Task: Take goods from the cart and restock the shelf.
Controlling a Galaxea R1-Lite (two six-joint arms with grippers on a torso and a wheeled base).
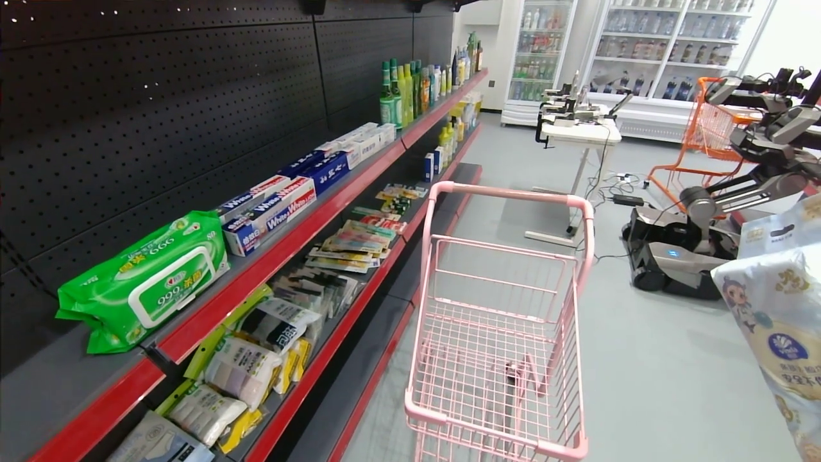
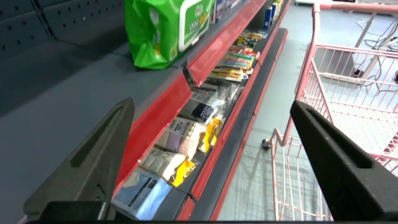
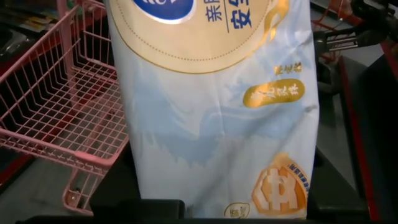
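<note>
A tall white pack with gold print (image 1: 779, 321) hangs in the air to the right of the pink cart (image 1: 507, 192). My right gripper (image 3: 214, 211) is shut on this pack (image 3: 211, 112), and the pack hides its fingertips. The cart's basket (image 3: 62, 93) holds no goods that I can see. My left gripper (image 2: 211, 168) stands open and holds nothing, low beside the red-edged top shelf (image 2: 74, 87), with the cart (image 2: 348, 81) on its other side. A green wipes pack (image 1: 144, 279) lies on that shelf (image 1: 38, 391), farther along from the left gripper (image 2: 165, 28).
Boxes (image 1: 276, 205) and bottles (image 1: 404, 90) line the top shelf farther back. Packets (image 1: 256, 359) fill the lower shelf. Bare shelf lies in front of the green pack. A second robot (image 1: 693, 237), an orange cart (image 1: 705, 128) and a white table (image 1: 580, 131) stand beyond.
</note>
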